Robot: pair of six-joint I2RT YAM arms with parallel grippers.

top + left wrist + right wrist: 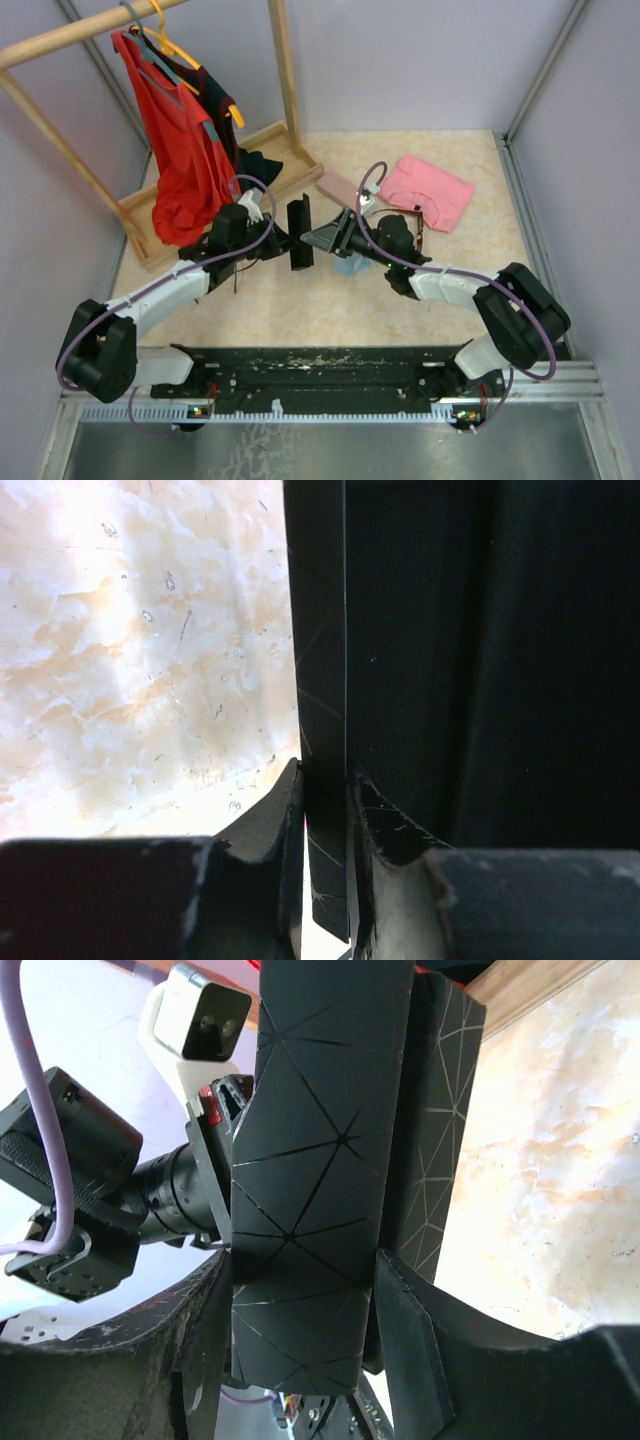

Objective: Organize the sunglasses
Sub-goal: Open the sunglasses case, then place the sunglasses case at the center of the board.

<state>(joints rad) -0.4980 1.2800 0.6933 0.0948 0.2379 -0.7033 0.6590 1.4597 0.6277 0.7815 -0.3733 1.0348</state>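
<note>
left hand pinches black case flap | right hand, opposite, clamps its body

Marbled table, pink cloth, wooden rack

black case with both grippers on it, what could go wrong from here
1. In the left wrist view, the left gripper has only a thin edge panel of the black case between its fingers, so that hold could slip.
2. The right gripper clamps the case's body. If the arms pull unevenly, the case could twist or be yanked free.
3. The two grippers sit very close together at the case and could bump.
</note>
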